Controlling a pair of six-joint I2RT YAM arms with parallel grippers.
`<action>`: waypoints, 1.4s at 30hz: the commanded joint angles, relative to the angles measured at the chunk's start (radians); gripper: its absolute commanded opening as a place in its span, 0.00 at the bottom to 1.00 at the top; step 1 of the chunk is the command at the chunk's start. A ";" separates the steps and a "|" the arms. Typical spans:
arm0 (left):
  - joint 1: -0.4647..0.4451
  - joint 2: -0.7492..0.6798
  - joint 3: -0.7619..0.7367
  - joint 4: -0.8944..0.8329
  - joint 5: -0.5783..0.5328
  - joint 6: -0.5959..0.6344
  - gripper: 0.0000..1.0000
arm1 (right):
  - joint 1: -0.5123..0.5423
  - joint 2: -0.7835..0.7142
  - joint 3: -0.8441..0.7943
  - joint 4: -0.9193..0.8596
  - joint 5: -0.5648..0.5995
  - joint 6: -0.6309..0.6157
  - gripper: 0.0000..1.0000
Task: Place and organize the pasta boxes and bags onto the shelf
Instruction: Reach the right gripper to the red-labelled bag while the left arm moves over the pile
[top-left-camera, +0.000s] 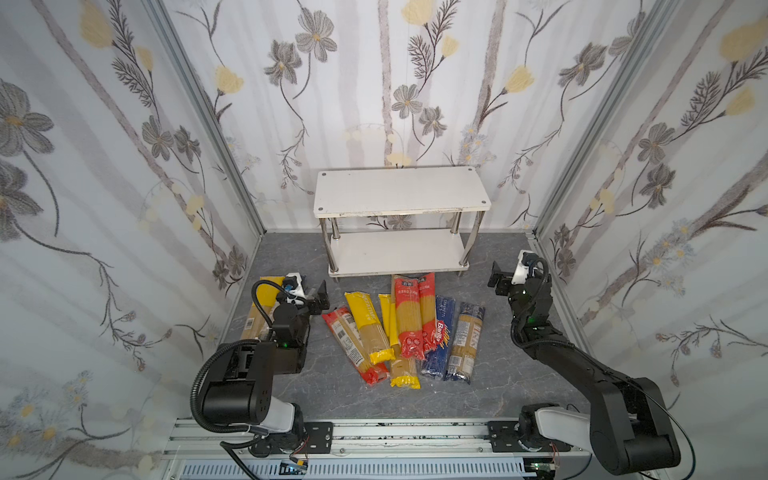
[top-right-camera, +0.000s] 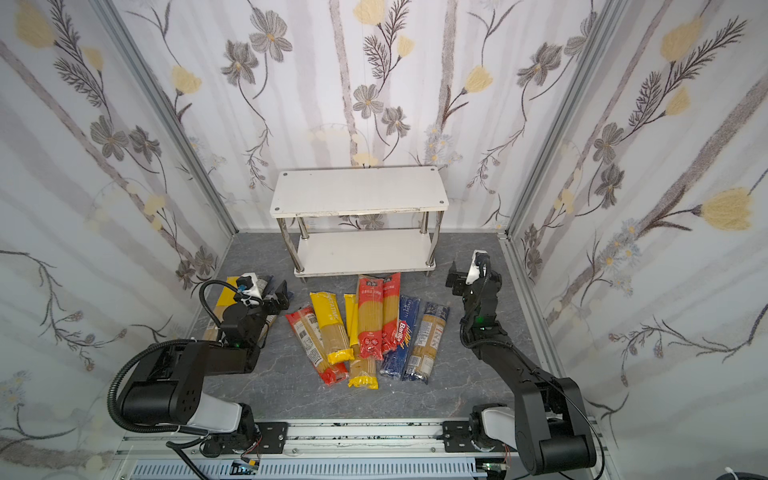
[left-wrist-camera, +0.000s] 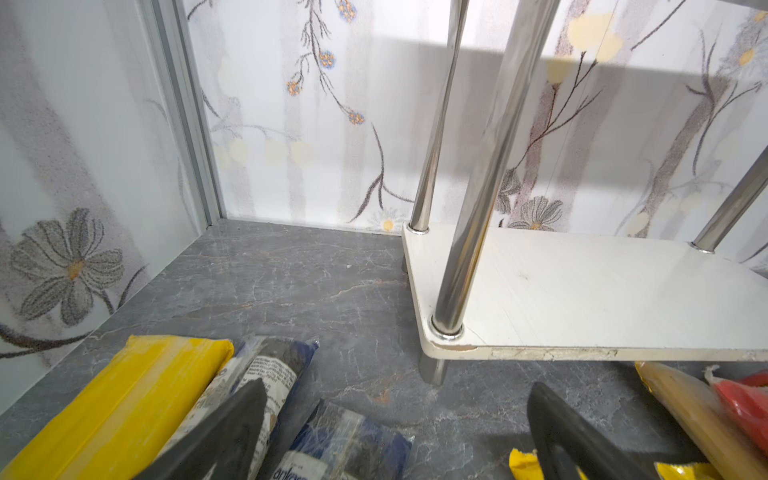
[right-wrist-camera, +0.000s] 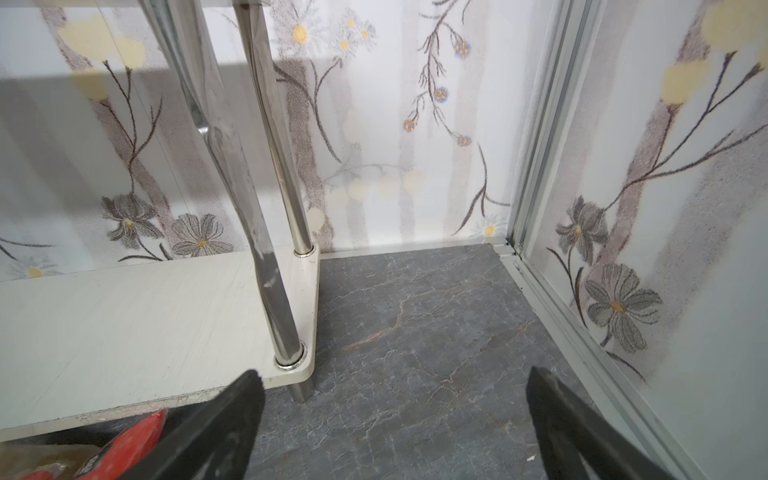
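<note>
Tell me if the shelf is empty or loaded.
Empty. The shelf is bare on both levels in both top views; the pasta packs lie on the floor.

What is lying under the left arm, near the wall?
A yellow-ended pack and two dark-blue packs, lying on the floor. The left arm hides much of them, so more packs may lie there unseen.

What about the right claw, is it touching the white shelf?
Apart. In a top view, bare grey floor shows between the right gripper and the near leg of the shelf. The right wrist view shows the jaws open, holding nothing.
</note>
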 joint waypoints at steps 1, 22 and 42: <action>-0.035 -0.058 0.045 -0.151 -0.107 0.032 1.00 | 0.013 0.025 0.114 -0.397 -0.019 0.087 0.84; -0.418 -0.375 0.351 -0.845 -0.228 -0.154 1.00 | 0.478 0.188 0.344 -0.775 -0.033 0.382 0.86; -0.553 -0.497 0.403 -1.287 -0.266 -0.360 1.00 | 0.604 0.411 0.537 -0.923 -0.211 0.400 0.85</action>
